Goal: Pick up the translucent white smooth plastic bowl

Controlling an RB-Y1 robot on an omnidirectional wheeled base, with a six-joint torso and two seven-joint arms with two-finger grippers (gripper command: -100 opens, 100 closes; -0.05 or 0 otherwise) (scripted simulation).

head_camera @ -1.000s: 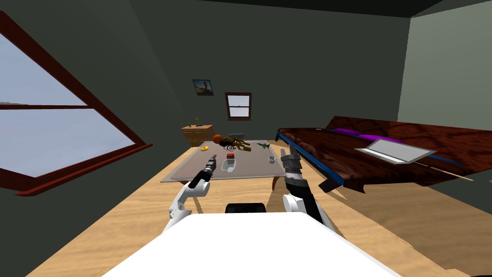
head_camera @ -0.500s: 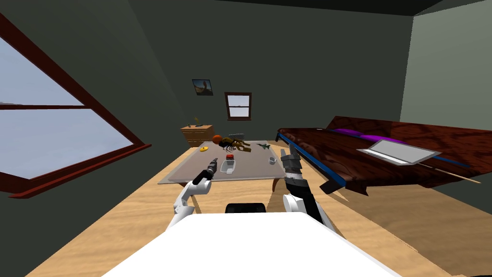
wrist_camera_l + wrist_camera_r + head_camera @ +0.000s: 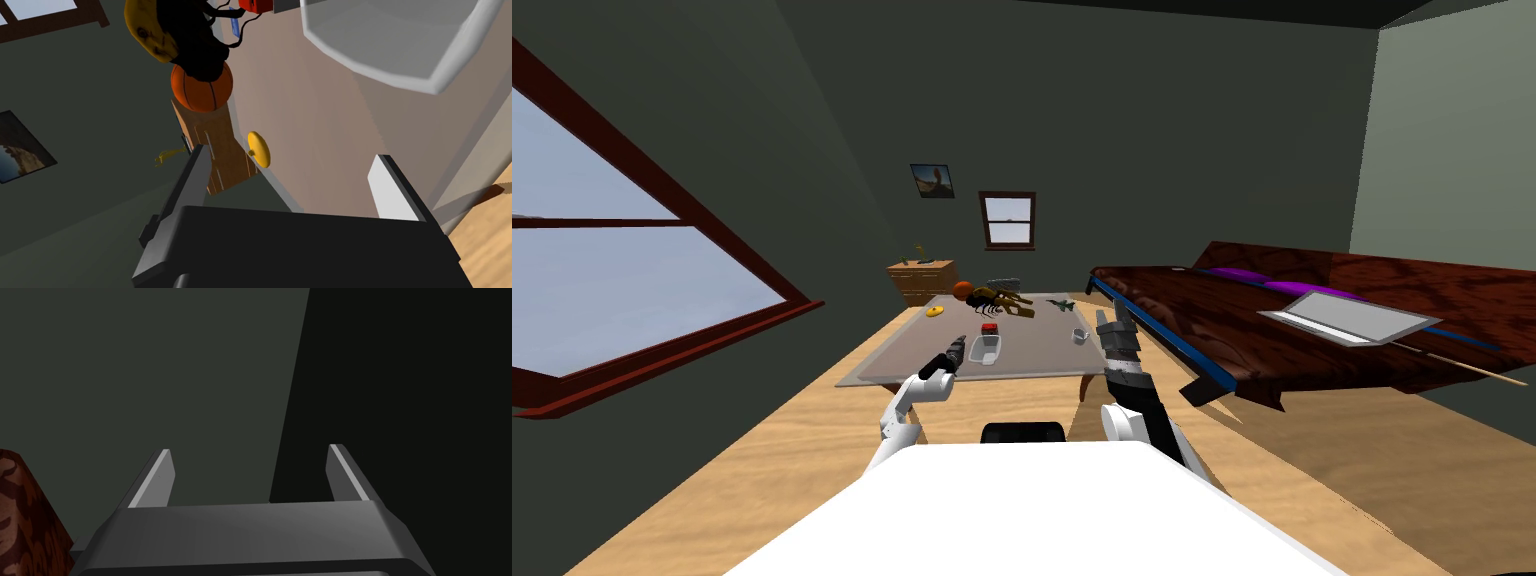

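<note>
Head view shows the translucent white bowl [image 3: 986,347], smooth, shallow and angular at the rim, on the flat grey tabletop [image 3: 1042,352] just beyond my left gripper [image 3: 957,345]; my right gripper [image 3: 1109,322] stands raised by the table's right edge. Left wrist view has my thin fingers spread apart, short of the glossy bowl [image 3: 395,40], with a seamed orange basketball [image 3: 202,90] and a flat yellow disc [image 3: 260,149] farther along. Right wrist view: that gripper's two blades stand apart too.

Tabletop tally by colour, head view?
Orange: 1, basketball
Yellow: 1, yellow round object
Yellow-black: 1, lobster-like toy
Red: 1, small red block
Translucent white: 1, bowl
Grey: 2, cup, far grey object
Green: 1, toy jet
Total: 8
</note>
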